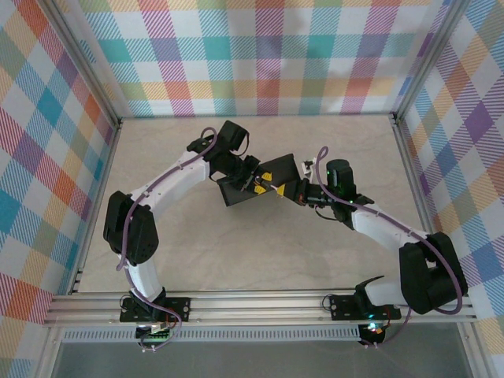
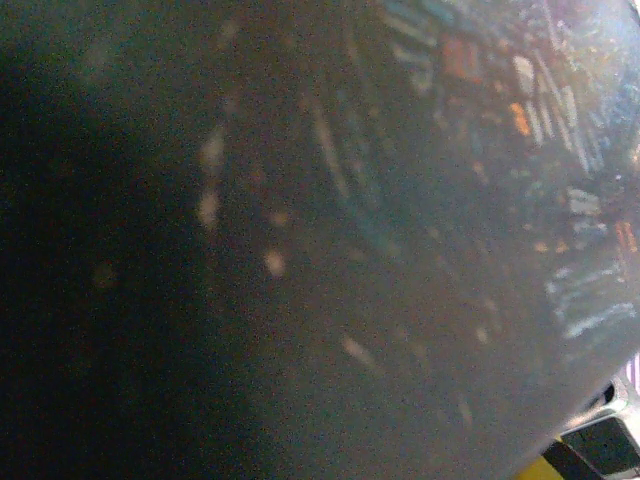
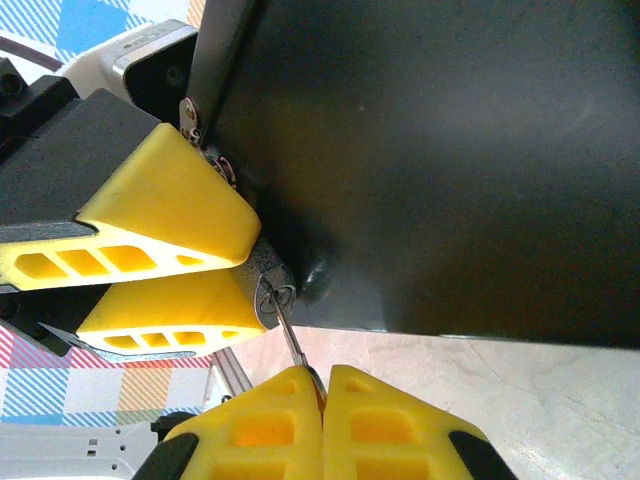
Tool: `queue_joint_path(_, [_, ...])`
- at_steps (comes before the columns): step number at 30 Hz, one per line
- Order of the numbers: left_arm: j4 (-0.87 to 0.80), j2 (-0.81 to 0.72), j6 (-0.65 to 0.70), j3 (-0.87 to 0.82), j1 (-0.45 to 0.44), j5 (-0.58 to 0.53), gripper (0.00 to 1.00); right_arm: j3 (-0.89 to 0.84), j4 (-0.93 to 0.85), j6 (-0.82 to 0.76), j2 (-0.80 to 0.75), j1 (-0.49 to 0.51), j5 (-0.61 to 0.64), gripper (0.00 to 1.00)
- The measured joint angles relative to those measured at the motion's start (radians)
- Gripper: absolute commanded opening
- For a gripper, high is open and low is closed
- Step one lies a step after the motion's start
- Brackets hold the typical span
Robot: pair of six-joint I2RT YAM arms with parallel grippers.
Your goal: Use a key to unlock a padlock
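The small silvery padlock (image 3: pixel 270 290) hangs at the edge of the dark tin box (image 3: pixel 430 160), its keyhole end facing the right wrist camera. My left gripper's two yellow fingers (image 3: pixel 165 205) are clamped on the padlock's body from the left. A thin metal key (image 3: pixel 293 345) is stuck in the keyhole. My right gripper (image 3: pixel 325 385) is shut on the key's head just below the lock. From above, both grippers meet at the tin (image 1: pixel 235 191) mid-table, the left gripper (image 1: pixel 256 183) and the right gripper (image 1: pixel 293 193) close together. The left wrist view is pressed close against the blurred tin surface (image 2: pixel 400 250).
The tin is tilted up off the beige tabletop (image 1: pixel 260 252). Checkered walls (image 1: pixel 260 55) and aluminium posts enclose the cell. A metal rail (image 1: pixel 260 303) runs along the near edge by the arm bases.
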Motion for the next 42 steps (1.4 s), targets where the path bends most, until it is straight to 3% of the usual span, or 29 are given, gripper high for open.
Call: queue_joint_path(42, [0.064, -0.033, -0.029, -0.058, 0.029, 0.03, 0.04, -0.054, 0.346, 0.066, 0.137, -0.01, -0.119, 0.08])
